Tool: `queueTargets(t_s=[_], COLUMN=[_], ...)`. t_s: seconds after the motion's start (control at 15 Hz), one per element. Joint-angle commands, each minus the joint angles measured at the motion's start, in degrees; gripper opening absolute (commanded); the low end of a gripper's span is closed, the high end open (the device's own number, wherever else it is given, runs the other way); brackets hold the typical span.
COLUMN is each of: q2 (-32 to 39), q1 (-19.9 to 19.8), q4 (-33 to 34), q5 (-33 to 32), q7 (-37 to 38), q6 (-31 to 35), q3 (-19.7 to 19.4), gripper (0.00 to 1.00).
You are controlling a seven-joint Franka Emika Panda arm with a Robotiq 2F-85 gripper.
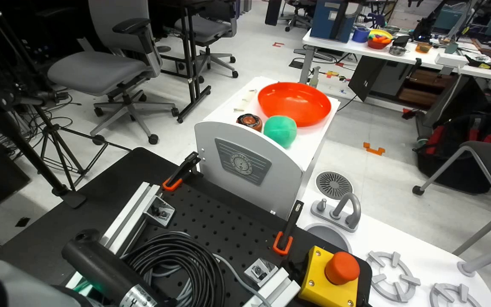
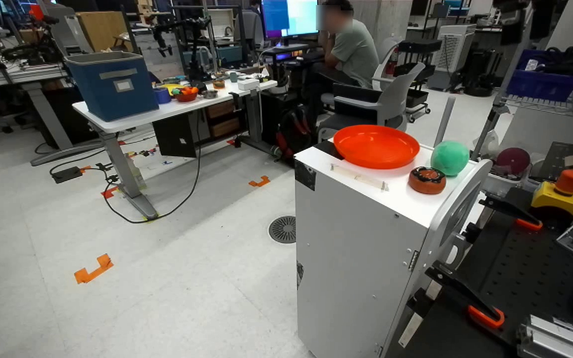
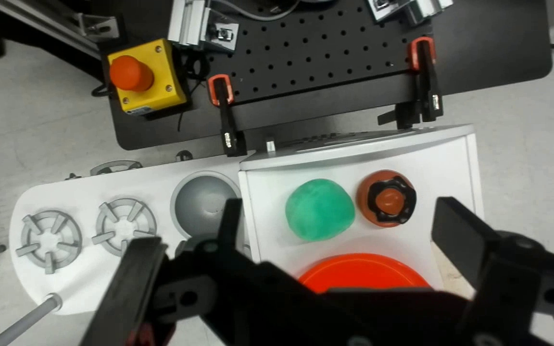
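My tool (image 3: 298, 226) stands with its two fingers (image 3: 459, 238) wide apart in the wrist view, their flat pads (image 3: 128, 278) facing one another across the gap. Black linkages (image 3: 512, 288) run from the fingers toward the bottom of that view as I hold the wrist facing downward. A rounded, pale section of what appears to be my arm (image 1: 15, 283) shows at the lower left in an exterior view, cropped too closely to identify the joint.

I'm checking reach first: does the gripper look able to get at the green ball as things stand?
Probably yes: the gripper stands open and nothing covers the green ball, though the brown toy and red bowl sit close by.
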Motion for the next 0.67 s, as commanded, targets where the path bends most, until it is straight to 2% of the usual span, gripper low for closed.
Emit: queueTargets(t_s=[0.0,0.27,0.6], q2=[-0.84,-0.69,1.22], q1=[0.29,0.19,-0.26], q4=[-1.87,-2.99,-0.66], q5=[7.45,10.59,3.75], q7=[0.93,1.39,5.89], q6=[4.52,7.97,-1.74], q3=[-1.79,-2.0,-0.8], gripper=[1.0,1.0,1.0])
